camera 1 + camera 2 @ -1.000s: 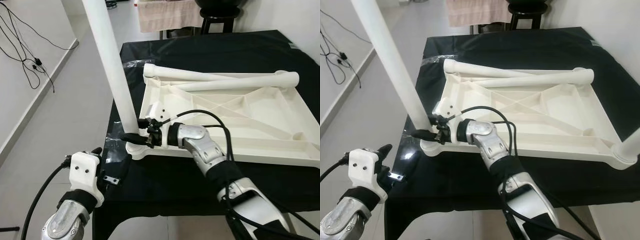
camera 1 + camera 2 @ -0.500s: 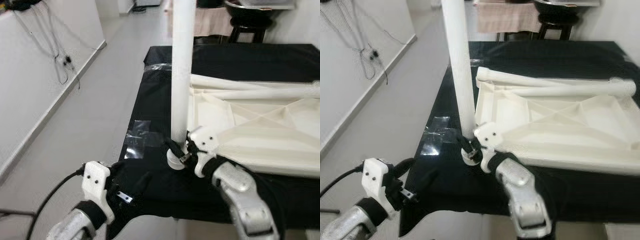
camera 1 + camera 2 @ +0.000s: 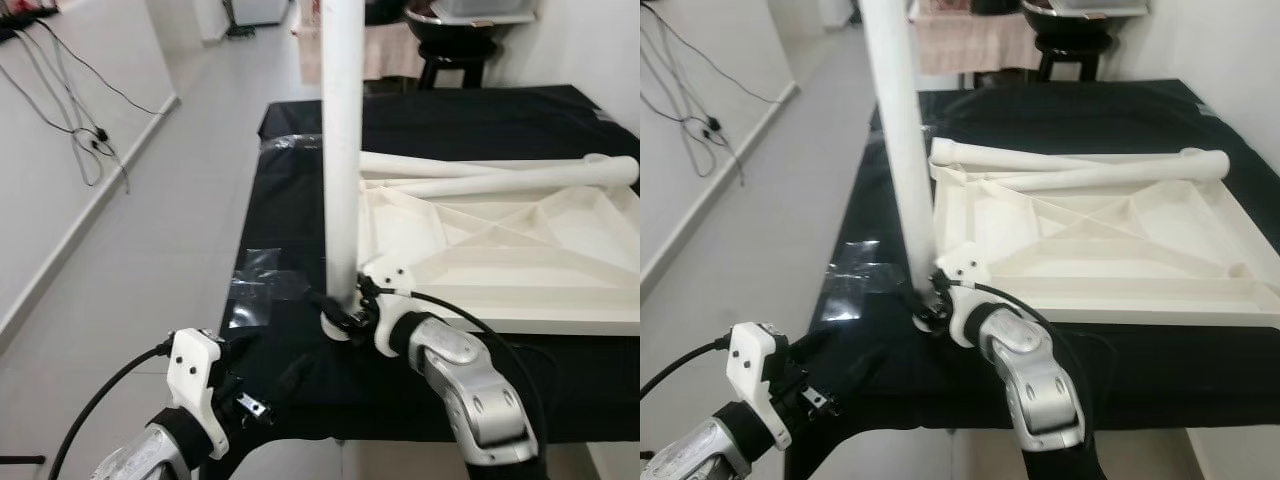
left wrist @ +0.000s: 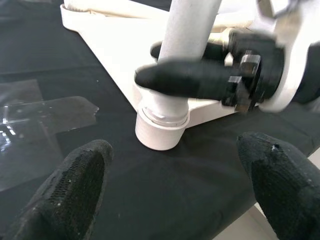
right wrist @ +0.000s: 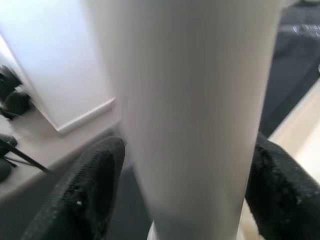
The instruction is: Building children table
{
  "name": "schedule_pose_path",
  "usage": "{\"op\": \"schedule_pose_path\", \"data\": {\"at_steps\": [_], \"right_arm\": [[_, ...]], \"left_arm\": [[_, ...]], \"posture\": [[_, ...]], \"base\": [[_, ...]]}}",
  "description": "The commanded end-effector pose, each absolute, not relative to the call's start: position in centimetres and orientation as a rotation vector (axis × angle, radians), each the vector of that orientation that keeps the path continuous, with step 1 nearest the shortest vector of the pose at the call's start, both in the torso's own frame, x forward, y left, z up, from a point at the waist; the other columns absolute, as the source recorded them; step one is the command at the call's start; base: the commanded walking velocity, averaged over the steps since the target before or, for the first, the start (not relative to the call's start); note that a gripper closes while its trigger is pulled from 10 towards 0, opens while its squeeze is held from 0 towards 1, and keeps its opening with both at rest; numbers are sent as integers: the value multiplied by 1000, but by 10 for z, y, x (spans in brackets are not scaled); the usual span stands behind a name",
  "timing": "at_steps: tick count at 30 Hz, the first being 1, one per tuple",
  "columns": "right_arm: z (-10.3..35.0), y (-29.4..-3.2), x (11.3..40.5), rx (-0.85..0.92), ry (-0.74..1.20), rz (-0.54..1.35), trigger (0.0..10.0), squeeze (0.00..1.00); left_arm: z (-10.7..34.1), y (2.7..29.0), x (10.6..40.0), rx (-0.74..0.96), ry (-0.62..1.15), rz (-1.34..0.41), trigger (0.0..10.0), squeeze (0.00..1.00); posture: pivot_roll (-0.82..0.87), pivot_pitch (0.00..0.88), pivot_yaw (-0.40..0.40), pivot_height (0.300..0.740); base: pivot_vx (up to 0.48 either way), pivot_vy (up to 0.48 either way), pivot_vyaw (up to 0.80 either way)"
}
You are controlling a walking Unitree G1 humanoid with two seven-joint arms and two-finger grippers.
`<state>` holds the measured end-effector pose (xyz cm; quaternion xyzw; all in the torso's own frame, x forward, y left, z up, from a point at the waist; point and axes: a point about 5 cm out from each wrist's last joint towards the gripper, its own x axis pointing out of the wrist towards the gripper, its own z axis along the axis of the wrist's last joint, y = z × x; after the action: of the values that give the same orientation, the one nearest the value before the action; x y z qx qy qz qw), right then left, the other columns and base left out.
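Here right hand [image 3: 345, 308] clamped on upright leg [image 3: 342, 150]; left hand [image 4: 175, 195] apart nearby; tape [image 3: 255, 287] beside.

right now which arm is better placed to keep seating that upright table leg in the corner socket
Right. The right gripper is clamped around the base of the upright table leg at the tabletop's corner socket. The left gripper hovers open near the table edge, holding nothing.
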<state>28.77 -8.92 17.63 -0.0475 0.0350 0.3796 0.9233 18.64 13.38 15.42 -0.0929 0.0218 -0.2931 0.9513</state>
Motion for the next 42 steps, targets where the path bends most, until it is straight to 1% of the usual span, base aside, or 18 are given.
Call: {"op": "schedule_pose_path", "data": {"at_steps": [1, 2, 3, 9, 12, 13, 15, 16, 27, 28, 29, 30, 34, 35, 39, 40, 41, 42], "right_arm": [[190, -79, 293, -81, -39, 998, 10000, 498], [190, -79, 293, -81, -39, 998, 10000, 498], [191, -80, 309, -137, -50, 1129, 10000, 0], [192, -80, 345, -96, 3, 1180, 10000, 0], [192, -79, 348, -83, 7, 1187, 10000, 0], [193, -79, 349, -68, 8, 1212, 1569, 0], [193, -79, 349, -68, 8, 1212, 1569, 0], [193, -80, 351, -61, 11, 1255, 0, 0], [171, -99, 336, -155, 86, 1258, 0, 0], [159, -100, 325, -184, 151, 1187, 0, 0], [146, -98, 320, -219, 193, 930, 0, 0], [134, -93, 294, -166, 241, 727, 0, 0], [130, -79, 256, -139, 264, 696, 0, 0], [138, -81, 255, -212, 193, 681, 0, 0], [135, -93, 283, -199, 199, 650, 0, 0], [137, -90, 288, -182, 198, 661, 1608, 0], [140, -87, 289, -183, 188, 668, 1608, 0], [144, -85, 290, -165, 176, 671, 10000, 0]], "left_arm": [[149, 134, 187, -202, 72, -615, 10000, 0], [149, 134, 187, -202, 72, -615, 10000, 0], [149, 134, 188, -212, 71, -624, 10000, 0], [149, 133, 187, -227, 60, -623, 10000, 0], [149, 132, 187, -229, 58, -622, 10000, 0], [149, 132, 187, -228, 58, -623, 10000, 0], [149, 132, 187, -228, 58, -623, 10000, 0], [149, 130, 186, -223, 58, -629, 10000, 0], [149, 129, 184, -224, 57, -638, 10000, 0], [149, 130, 183, -225, 57, -637, 10000, 0], [149, 131, 183, -225, 57, -635, 10000, 0], [150, 133, 183, -226, 54, -633, 10000, 0], [151, 135, 185, -229, 52, -631, 10000, 0], [151, 135, 186, -229, 52, -631, 10000, 0], [148, 135, 187, -236, 65, -663, 10000, 0], [148, 135, 188, -239, 65, -663, 10000, 0], [148, 135, 188, -240, 64, -661, 10000, 0], [148, 135, 188, -242, 60, -654, 10000, 0]], "posture": [[-14, 122, 70, 740], [-14, 122, 70, 740], [-4, 113, 73, 740], [13, 109, 55, 740], [13, 109, 55, 740], [20, 110, 50, 740], [20, 110, 50, 740], [22, 113, 48, 740], [-1, 134, 32, 740], [2, 139, 23, 740], [-2, 141, 24, 740], [-10, 152, 36, 740], [-10, 158, 47, 740], [-14, 164, 56, 740], [-22, 138, 58, 740], [-37, 127, 66, 740], [-37, 127, 66, 740], [-30, 130, 66, 740]], "base": [[0, 0, 0], [0, 0, 0], [0, 0, 0], [0, 0, 0], [0, 0, 0], [0, 0, 0], [0, 0, 0], [0, 0, 0], [0, 0, 0], [0, 0, 0], [0, 0, 0], [0, 0, 0], [0, 0, 0], [0, 0, 0], [0, 0, 0], [0, 0, 0], [0, 0, 0], [0, 0, 0]]}}
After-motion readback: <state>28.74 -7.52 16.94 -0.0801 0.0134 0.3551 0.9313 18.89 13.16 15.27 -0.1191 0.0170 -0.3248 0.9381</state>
